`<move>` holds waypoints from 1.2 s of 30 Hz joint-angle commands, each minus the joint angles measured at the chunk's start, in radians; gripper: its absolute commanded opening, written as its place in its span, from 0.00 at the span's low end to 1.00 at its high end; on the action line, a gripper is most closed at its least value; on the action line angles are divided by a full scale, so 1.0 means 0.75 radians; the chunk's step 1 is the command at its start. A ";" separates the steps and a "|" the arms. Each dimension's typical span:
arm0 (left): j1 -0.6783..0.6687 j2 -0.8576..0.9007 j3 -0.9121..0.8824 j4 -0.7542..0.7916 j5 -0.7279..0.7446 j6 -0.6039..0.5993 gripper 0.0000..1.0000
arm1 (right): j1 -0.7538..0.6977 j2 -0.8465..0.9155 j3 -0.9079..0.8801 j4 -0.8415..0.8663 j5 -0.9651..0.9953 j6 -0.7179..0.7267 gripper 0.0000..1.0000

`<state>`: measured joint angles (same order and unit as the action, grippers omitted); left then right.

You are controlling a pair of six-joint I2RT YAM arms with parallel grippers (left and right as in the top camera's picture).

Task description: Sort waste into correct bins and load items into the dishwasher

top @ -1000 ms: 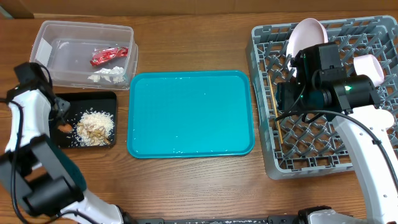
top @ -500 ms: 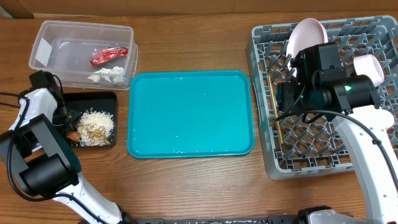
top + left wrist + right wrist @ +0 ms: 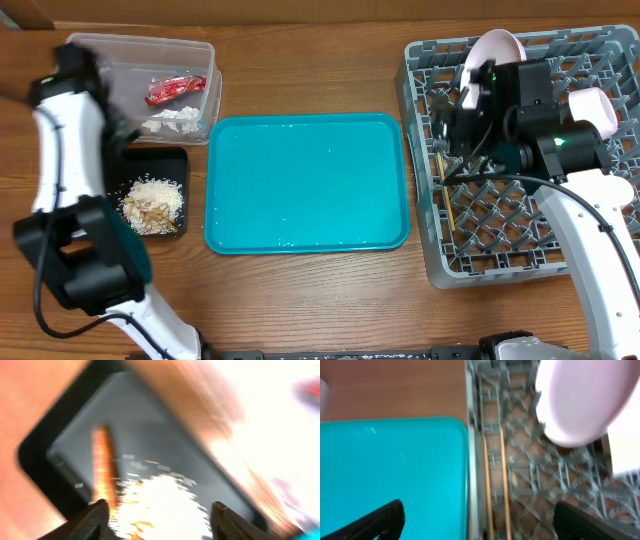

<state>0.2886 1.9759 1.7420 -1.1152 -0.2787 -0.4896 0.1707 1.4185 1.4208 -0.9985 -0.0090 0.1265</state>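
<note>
Left arm has swung up off the black tray [image 3: 158, 158] toward the back-left corner of the tabletop, and is motion-blurred over the clear tub [image 3: 95, 72]. Right arm has lifted slightly toward the rack's back edge.

- Left gripper [image 3: 161, 520]: fingers spread, nothing between them.
- Carrot [image 3: 102, 465] lies flat in the black tray beside the food scraps [image 3: 155, 203]. It shows only in the left wrist view and is hidden by the arm in the overhead.
- Black tray sits at the left edge of the tabletop, just in front of the tub.
- The tub holds the red wrapper [image 3: 174, 91] and the tissue [image 3: 176, 119].
- Right gripper [image 3: 477, 510]: fingers wide apart and empty, hanging over the left side of the dish rack [image 3: 520, 245].
- Chopsticks [image 3: 503, 485] lie side by side in the rack along its left wall, directly below the gripper.
- Plate [image 3: 492, 52] stands on edge at the rack's back edge.
- A bowl [image 3: 596, 108] sits near the rack's right edge.
- Teal tray [image 3: 305, 180] is mid-tabletop, between the black tray and the rack.
</note>
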 commanded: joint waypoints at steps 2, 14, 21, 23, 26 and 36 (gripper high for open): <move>-0.297 -0.082 0.038 -0.035 0.225 0.476 0.83 | -0.004 0.004 0.014 0.199 -0.218 0.040 1.00; -0.474 -0.109 0.031 -0.740 0.525 0.564 0.82 | -0.012 0.085 0.014 -0.362 -0.256 0.038 1.00; -0.477 -0.573 -0.326 -0.489 0.537 0.563 0.88 | -0.057 -0.125 -0.082 -0.291 -0.161 0.086 1.00; -0.476 -0.803 -0.498 -0.345 0.536 0.539 0.93 | -0.057 -0.284 -0.179 -0.198 -0.132 0.086 1.00; -0.476 -1.387 -0.871 -0.009 0.424 0.397 1.00 | -0.057 -0.832 -0.526 0.069 0.000 0.082 1.00; -0.476 -1.870 -1.043 0.089 0.371 0.293 1.00 | -0.057 -1.214 -0.666 -0.145 0.060 0.081 1.00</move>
<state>-0.0708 0.5926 0.9768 -1.0466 0.0181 -0.2432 0.1307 0.5121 0.9340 -1.0622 0.0162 0.1833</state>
